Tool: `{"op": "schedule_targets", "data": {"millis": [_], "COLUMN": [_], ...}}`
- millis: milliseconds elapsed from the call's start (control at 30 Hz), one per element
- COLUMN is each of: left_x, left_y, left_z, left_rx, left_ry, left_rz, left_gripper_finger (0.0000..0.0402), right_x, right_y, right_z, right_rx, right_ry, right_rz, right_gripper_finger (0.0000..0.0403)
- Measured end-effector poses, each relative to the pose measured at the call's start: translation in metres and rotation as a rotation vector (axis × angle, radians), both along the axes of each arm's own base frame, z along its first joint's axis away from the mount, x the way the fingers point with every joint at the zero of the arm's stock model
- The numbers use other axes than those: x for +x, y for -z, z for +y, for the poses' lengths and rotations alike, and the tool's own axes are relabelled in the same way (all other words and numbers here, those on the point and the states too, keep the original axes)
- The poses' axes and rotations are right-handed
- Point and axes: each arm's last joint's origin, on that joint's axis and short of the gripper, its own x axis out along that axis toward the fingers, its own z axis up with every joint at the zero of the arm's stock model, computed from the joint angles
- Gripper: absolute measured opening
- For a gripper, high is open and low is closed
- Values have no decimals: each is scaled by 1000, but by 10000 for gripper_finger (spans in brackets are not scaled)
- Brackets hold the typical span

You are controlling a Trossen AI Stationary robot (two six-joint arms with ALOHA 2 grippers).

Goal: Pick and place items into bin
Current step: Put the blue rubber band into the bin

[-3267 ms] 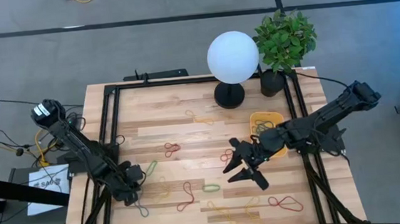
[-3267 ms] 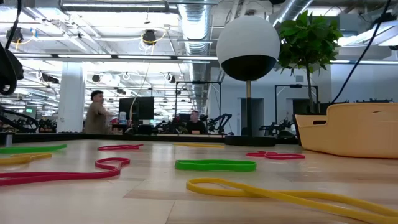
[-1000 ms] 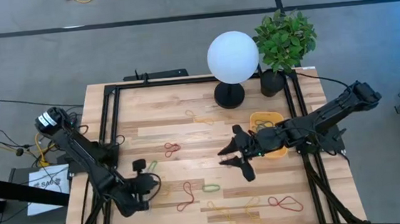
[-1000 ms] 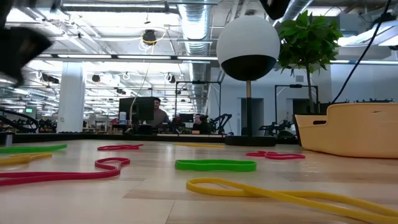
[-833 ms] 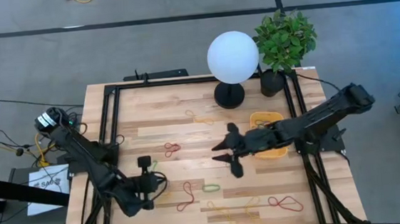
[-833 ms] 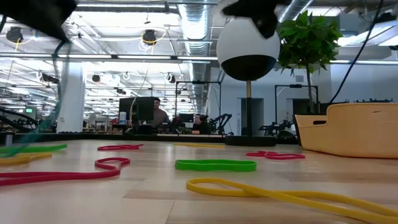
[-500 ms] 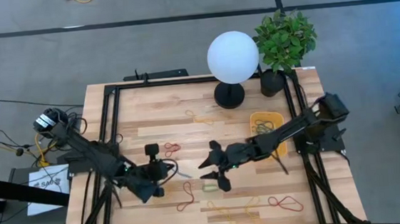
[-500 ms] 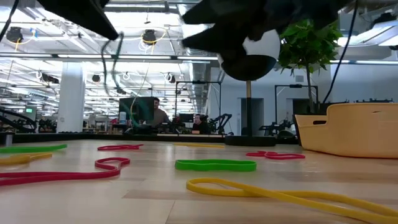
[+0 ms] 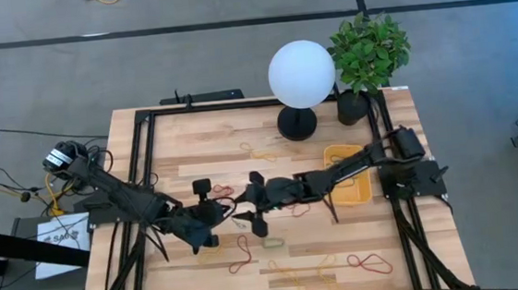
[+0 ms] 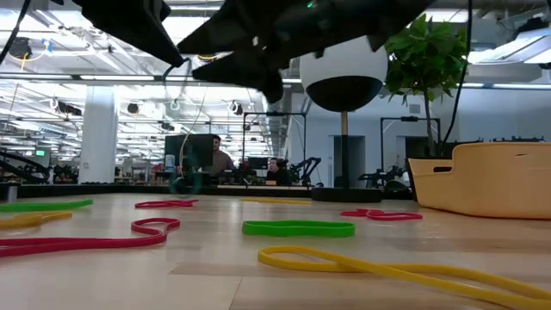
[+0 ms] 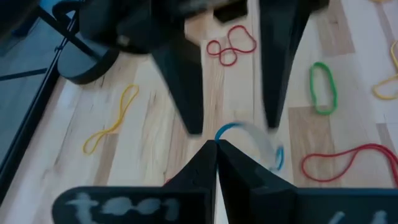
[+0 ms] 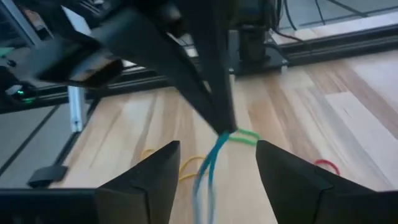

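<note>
Handover works best if the wide-spread right gripper [image 9: 251, 212] closes around the thin blue rubber-band loop [image 12: 210, 163] before the left gripper [image 9: 210, 204], fingers pinched on it, lets go.

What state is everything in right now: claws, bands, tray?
Left claw: shut on the blue band.
Right claw: open, astride that band.
Blue band: hanging from left claw.
Bin: on table, some bands inside.
Green band: loose on table.

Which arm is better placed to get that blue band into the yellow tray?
Right, probably. The right claw, open, faces the blue band pinched in the left claw; the yellow tray lies on that arm's side.
</note>
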Motion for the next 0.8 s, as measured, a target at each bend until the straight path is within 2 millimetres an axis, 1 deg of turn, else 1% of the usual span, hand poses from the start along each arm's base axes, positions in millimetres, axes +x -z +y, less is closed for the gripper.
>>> {"op": "schedule_targets", "data": {"millis": [133,233,300,367,433,567,600,633,733,800], "left_x": [0,0,0,0,0,0,0,0,0,0], "left_y": [0,0,0,0,0,0,0,0,0,0], "left_z": [0,0,0,0,1,1,1,1,1,1], "left_rx": [8,9,10,12,19,23,22,18,13,14], "left_ry": [7,6,6,4,-3,-6,-7,-9,-13,-13], "left_rz": [3,5,6,4,0,-2,-2,-4,-6,-6], "left_gripper_finger": [0,0,0,0,0,0,0,0,0,0], "right_x": [13,17,17,15,13,11,10,10,11,11], "right_y": [5,12,14,17,20,24,25,25,24,24], "right_z": [-5,-8,-8,-8,-8,-7,-7,-7,-7,-7], "right_rx": [2,-4,-8,-15,-22,-32,-43,-53,-51,-51], "right_ry": [15,22,23,22,21,16,12,7,7,7], "right_rz": [0,31,56,91,130,180,189,189,170,170], "right_gripper_finger": [200,194,182,161,129,33,17,12,14,7]}}
